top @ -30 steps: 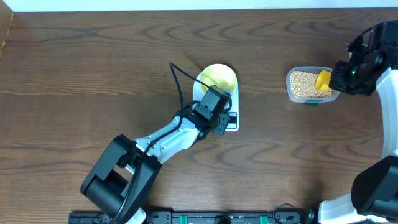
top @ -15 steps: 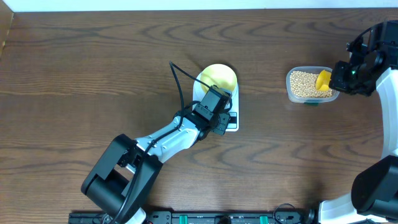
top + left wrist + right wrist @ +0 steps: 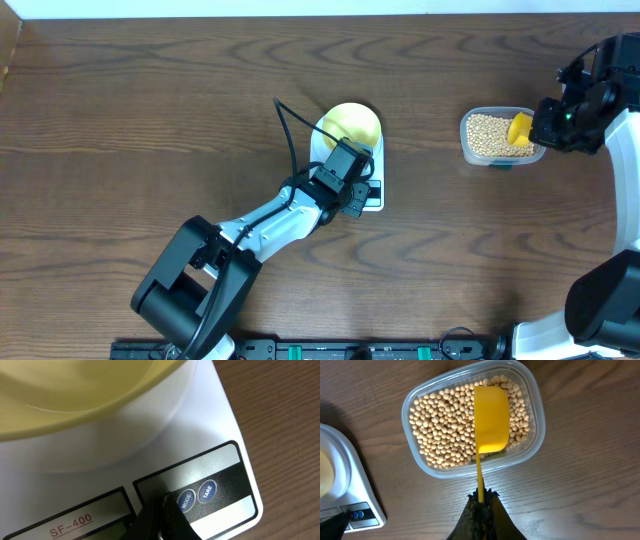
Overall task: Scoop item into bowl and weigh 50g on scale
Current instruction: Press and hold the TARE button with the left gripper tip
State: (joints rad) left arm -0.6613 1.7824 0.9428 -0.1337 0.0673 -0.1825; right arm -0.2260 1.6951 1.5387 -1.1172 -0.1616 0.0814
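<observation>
Nothing has been moved: the button [image 3: 186, 498] of the scale [image 3: 202, 415] is touched by the pressed-together left gripper [image 3: 163, 509], the scoop [image 3: 491, 419] (above the beans [image 3: 445, 430]) is pinched by the right gripper [image 3: 481, 498]; scooping is awaited.

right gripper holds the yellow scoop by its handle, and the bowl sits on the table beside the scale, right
Not beside: the bowl sits on the scale, as the overhead view shows. The rest of the statement holds.
</observation>
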